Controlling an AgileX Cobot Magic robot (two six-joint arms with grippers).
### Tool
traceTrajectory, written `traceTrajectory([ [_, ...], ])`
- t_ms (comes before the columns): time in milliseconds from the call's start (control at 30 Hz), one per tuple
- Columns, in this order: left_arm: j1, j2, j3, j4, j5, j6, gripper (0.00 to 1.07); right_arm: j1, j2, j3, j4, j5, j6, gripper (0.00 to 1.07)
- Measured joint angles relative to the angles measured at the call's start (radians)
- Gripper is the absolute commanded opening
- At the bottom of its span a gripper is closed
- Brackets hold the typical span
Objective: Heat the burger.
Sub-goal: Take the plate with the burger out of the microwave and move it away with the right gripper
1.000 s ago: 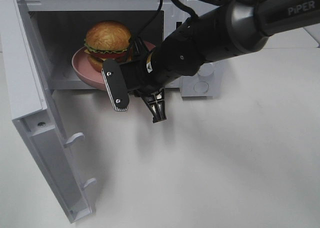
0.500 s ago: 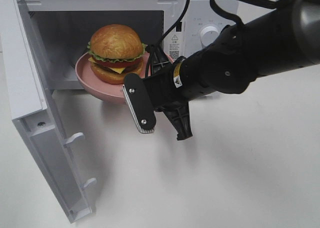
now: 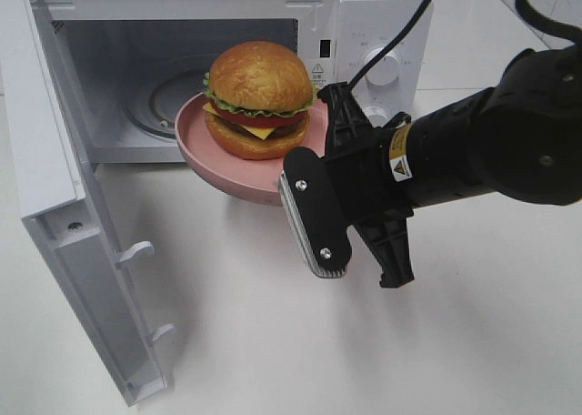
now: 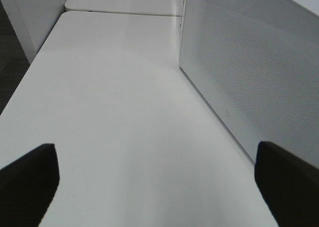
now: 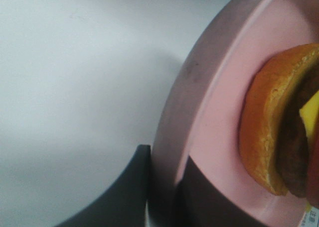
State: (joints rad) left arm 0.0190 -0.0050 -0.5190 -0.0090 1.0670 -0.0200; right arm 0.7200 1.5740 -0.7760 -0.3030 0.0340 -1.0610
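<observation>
Pink plate (image 3: 195, 137) and the burger (image 3: 259, 96) on it have come out of the microwave (image 3: 182, 15) cavity within the last second and now hang in front of its open door (image 3: 82, 251), above the bench (image 3: 273, 342). The right gripper (image 5: 167, 184) stays clamped on the plate's rim. The left gripper (image 4: 149, 179) is wide open, empty. Heating seemingly done; unloading is underway.

A glossy golden-brown bun is seen on the burger (image 3: 259, 98). The pink plate (image 3: 238, 171) is smooth and matt, possibly plastic. The microwave (image 3: 195, 5) is cased in smooth white plastic. The tabletop (image 3: 273, 342) is matt white. The right end effector (image 3: 320, 153) is finished in black matt plastic.
</observation>
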Motion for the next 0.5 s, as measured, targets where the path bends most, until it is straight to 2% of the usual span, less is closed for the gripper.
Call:
traceTrajectory([
  [500,0.0,0.0,0.0,0.0,0.0,0.0,1.0,0.014,-0.288,0.172,-0.01,0.173,0.069,0.0],
])
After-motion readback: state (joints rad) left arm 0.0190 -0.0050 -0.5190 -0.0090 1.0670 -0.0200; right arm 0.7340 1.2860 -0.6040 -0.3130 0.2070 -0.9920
